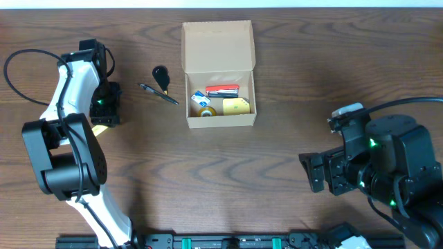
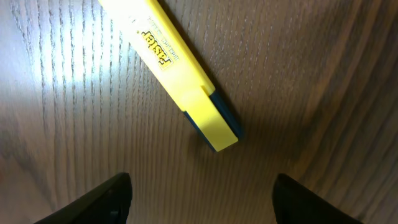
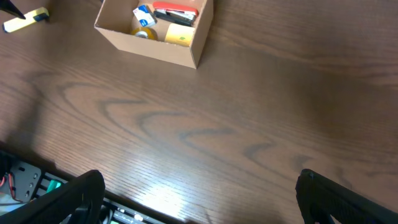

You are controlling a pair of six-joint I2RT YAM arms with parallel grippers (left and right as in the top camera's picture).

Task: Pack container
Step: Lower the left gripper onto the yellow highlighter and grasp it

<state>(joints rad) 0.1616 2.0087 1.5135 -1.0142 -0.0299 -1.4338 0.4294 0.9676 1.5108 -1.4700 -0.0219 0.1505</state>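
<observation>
**Wooden table** (image 1: 277,159): dark brown with a strong grain; everything I see below rests on it.

**Yellow highlighter** (image 2: 180,74): lies flat and diagonal under my left wrist camera. Black lettering runs along its barrel, and its lower-right end is blue. My right wrist camera shows it small, at the far left of the wood.

**Black pen** (image 1: 159,93): lies diagonal on bare wood, seen from my overhead view.

**Small rounded black object** (image 1: 160,74): just beyond the pen. I cannot tell whether the two touch.

**Black rail** (image 1: 228,242): runs along the table's near edge and carries green lights.
</observation>
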